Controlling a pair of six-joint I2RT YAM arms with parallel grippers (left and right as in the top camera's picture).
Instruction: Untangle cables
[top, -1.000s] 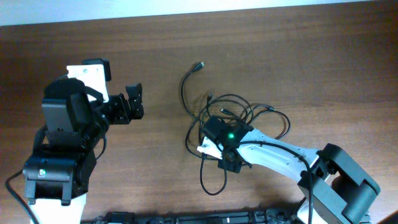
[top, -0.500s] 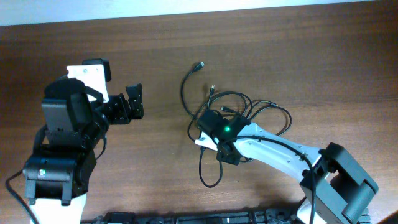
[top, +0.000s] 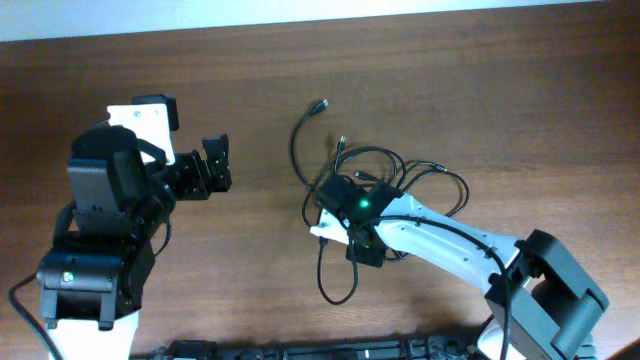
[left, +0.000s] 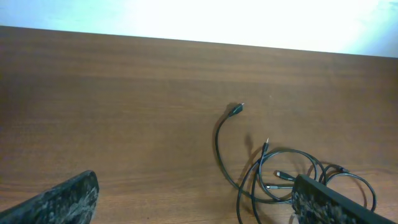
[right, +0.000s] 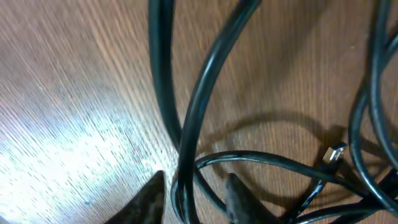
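The cables (top: 405, 175) lie in a loose knot right of the desk's (top: 500, 60) middle; one tail curls away towards the far edge and ends in a small plug (top: 320, 104); another loop (top: 335, 290) trails towards the near edge.

The right arm (top: 440, 240) reaches in low over the left side of the knot. In the wrist view its two fingertips (right: 239, 199) straddle a single strand (right: 186, 143); the right jaws stand a little apart, wider than the cord, so nothing looks pinched yet. The left arm (top: 110, 200) waits well off to the side; the left jaws are spread wide and empty, pointing at the tangle (left: 292, 180) from a distance.

The step in hand looks like picking one strand to draw out of the heap. To do it well:

- close on that one strand only; a second cord crosses it just above the tips and should stay outside the grip;
- grip firmly, since thin round cord slips easily;
- pull slowly and low, away from the knot and along the strand's own run, so the loops open instead of tightening;
- if the whole bundle drags along, the left arm probably has to come over and pin the rest to the desk;
- the free plug tail looks like the easiest end to work loose first.
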